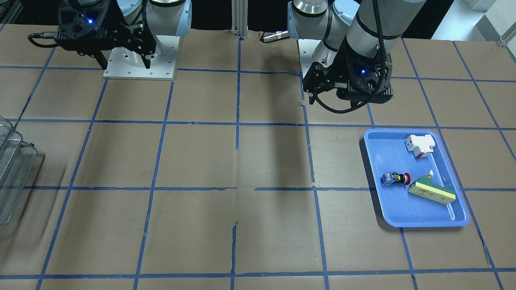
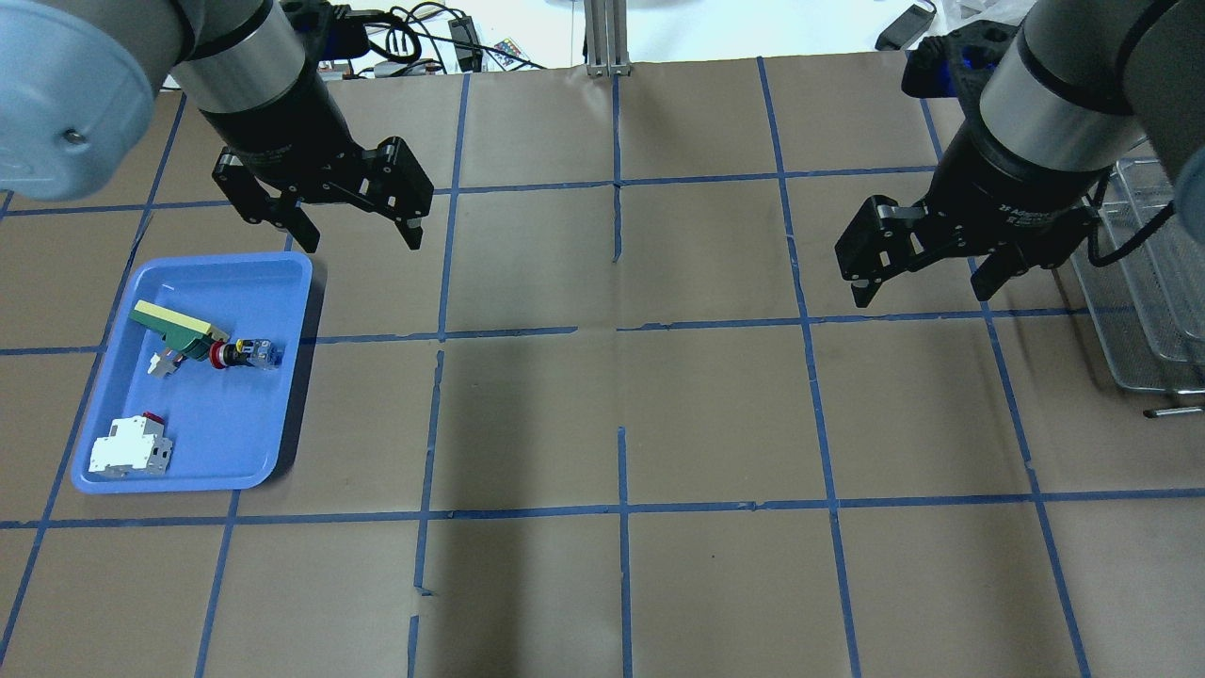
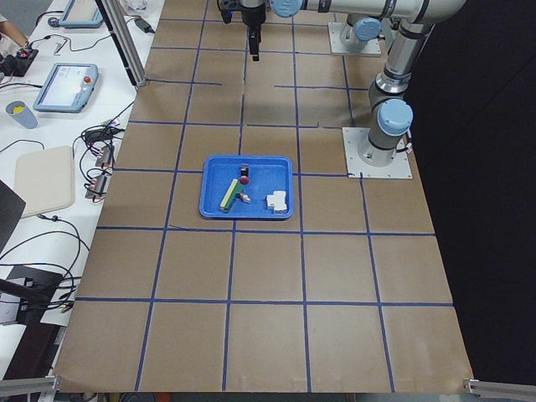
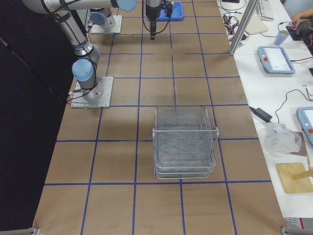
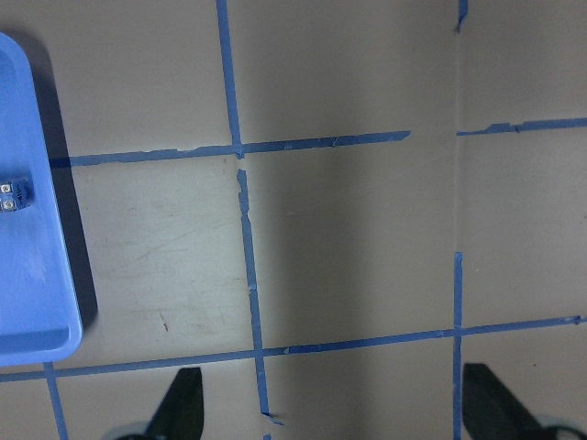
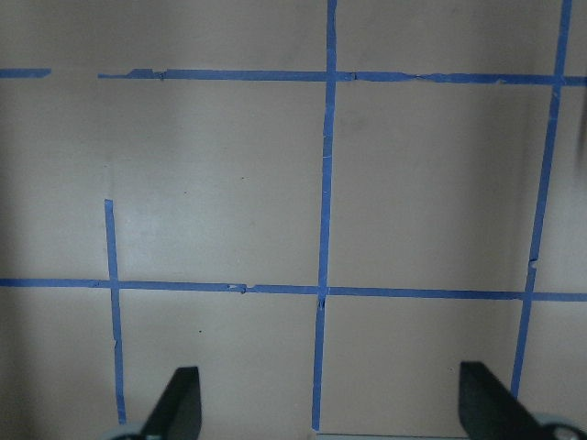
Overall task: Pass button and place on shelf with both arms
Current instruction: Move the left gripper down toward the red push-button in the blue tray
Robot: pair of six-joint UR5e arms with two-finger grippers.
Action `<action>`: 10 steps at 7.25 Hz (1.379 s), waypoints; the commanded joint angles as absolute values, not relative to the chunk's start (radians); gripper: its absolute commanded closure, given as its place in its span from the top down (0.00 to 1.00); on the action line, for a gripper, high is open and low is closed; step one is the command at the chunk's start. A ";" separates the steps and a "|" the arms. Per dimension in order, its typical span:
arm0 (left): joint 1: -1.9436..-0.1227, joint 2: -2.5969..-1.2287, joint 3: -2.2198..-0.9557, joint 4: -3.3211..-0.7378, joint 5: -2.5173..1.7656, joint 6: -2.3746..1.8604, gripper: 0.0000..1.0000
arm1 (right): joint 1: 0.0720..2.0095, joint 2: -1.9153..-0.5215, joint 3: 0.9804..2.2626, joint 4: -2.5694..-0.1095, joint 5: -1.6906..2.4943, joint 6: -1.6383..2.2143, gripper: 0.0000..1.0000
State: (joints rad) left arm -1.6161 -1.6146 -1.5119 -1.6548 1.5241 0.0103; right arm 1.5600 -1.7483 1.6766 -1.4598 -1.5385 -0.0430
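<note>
The button (image 1: 397, 178) lies on its side in the blue tray (image 1: 415, 222), red head against the green-yellow slab; it also shows in the overhead view (image 2: 243, 353). Its blue-clear end shows at the left edge of the left wrist view (image 5: 11, 197). My left gripper (image 2: 360, 240) hangs open and empty above the table, just beyond the tray's right side. My right gripper (image 2: 924, 292) is open and empty, hovering beside the grey wire-mesh shelf (image 2: 1153, 282). The shelf stands whole in the exterior right view (image 4: 185, 142). Both wrist views show spread fingertips (image 5: 183, 403) (image 6: 183, 403) over bare table.
In the tray also lie a white-and-red breaker block (image 2: 129, 447) and a green-yellow slab (image 2: 179, 325). The brown table has a blue tape grid. An aluminium post (image 2: 607, 38) stands at the far middle edge. Arm base plates (image 1: 139, 64) sit on the robot's side.
</note>
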 commanded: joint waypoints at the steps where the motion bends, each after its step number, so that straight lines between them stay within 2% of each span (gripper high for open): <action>1: -1.606 -1.615 -1.513 -1.652 1.528 0.018 1.00 | 1.560 -1.747 1.677 -1.460 -1.554 -0.041 1.00; 4: -1.465 -1.643 -1.516 -1.654 1.526 0.370 1.00 | 1.560 -1.747 1.677 -1.460 -1.555 -0.031 1.00; 8: -1.275 -1.703 -1.612 -1.577 1.598 1.037 1.00 | 1.560 -1.746 1.677 -1.462 -1.555 -0.040 1.00; 10: -1.185 -1.741 -1.701 -1.400 1.612 1.304 1.00 | 1.557 -1.744 1.675 -1.468 -1.548 -0.035 1.00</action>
